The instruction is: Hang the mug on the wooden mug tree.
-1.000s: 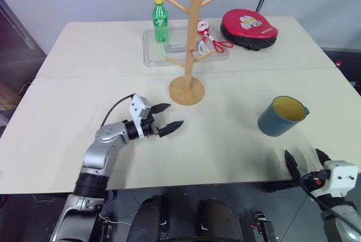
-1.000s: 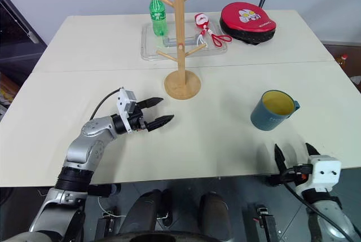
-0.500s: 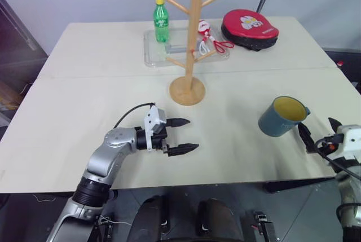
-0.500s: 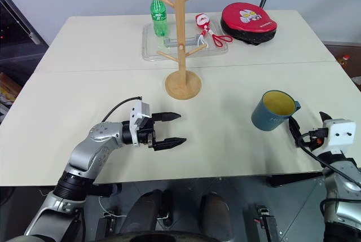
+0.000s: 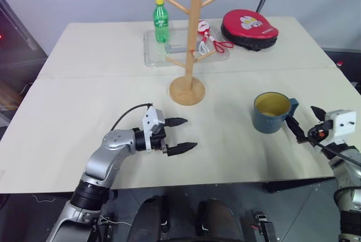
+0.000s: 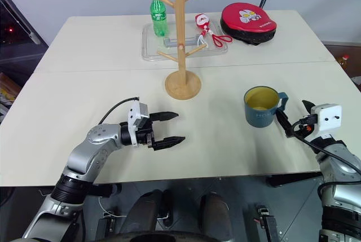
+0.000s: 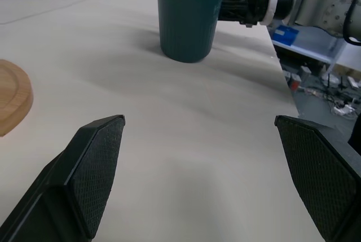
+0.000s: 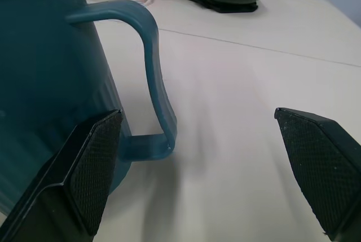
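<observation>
The mug (image 6: 260,107) stands upright on the surface (image 6: 225,140), well to the right of the mug tree (image 6: 181,44) and nearer to me, with its yellow inside facing up and its handle (image 8: 152,92) turned toward my right side. That suits me: the handle is the part that must go over a peg, so I judge it better to take the mug by the handle side and keep the loop free to slide on.

My right gripper (image 6: 293,119) sits level just beside the handle, its fingers spread wide, one finger (image 8: 93,168) close to the foot of the handle, the other well out over bare surface. It holds nothing yet.

My left gripper (image 5: 179,135) hovers over the middle of the surface, fingers wide apart and empty, pointing across toward the mug; I take it as waiting out of the way.

The mug tree stands behind, on its round base (image 6: 183,84), its pegs angled upward and bare. Beyond it lie a clear tray (image 6: 152,47), a green bottle (image 6: 158,15) and a red and black case (image 6: 247,21), all clear of my path.
</observation>
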Controlling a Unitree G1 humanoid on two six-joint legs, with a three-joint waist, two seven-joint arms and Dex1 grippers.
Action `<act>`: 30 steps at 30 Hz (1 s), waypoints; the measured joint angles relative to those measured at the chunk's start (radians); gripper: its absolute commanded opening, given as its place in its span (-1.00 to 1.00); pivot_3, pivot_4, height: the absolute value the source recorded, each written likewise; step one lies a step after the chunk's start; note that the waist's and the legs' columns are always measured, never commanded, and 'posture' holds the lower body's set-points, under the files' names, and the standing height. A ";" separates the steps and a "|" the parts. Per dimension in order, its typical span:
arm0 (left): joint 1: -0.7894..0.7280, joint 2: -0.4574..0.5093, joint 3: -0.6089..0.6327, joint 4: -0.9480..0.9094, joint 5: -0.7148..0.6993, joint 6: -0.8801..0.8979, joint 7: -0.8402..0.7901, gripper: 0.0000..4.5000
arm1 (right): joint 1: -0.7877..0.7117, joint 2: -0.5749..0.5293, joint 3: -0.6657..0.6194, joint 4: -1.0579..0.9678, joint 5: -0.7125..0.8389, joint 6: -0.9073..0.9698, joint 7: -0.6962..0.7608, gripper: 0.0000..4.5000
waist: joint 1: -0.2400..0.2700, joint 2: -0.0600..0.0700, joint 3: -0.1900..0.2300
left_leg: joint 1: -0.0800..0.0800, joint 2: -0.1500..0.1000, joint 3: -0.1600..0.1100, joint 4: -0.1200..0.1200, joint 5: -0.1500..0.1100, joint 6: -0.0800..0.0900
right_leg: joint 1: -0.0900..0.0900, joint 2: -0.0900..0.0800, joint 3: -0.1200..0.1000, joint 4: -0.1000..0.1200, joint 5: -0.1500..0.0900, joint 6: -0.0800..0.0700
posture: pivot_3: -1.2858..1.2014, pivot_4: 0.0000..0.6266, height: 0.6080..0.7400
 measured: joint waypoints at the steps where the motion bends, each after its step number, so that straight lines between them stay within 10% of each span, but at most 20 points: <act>1: 0.000 0.001 0.000 0.000 0.000 0.000 0.002 1.00 | -0.002 0.000 0.002 0.004 0.000 0.001 0.002 0.99 | 0.000 0.000 0.000 | 0.000 0.000 0.000 0.000 0.000 0.000 | 0.000 0.000 0.000 0.000 0.000 0.000 | 0.03 -0.52 0.99; 30: 0.003 0.045 0.027 -0.014 -0.018 0.000 0.004 1.00 | -0.193 -0.020 0.054 0.291 -0.021 -0.079 0.134 0.99 | -0.002 0.000 0.000 | 0.000 0.000 0.000 0.001 0.000 0.000 | 0.000 0.000 0.000 0.000 0.000 0.000 | 0.03 -0.52 0.99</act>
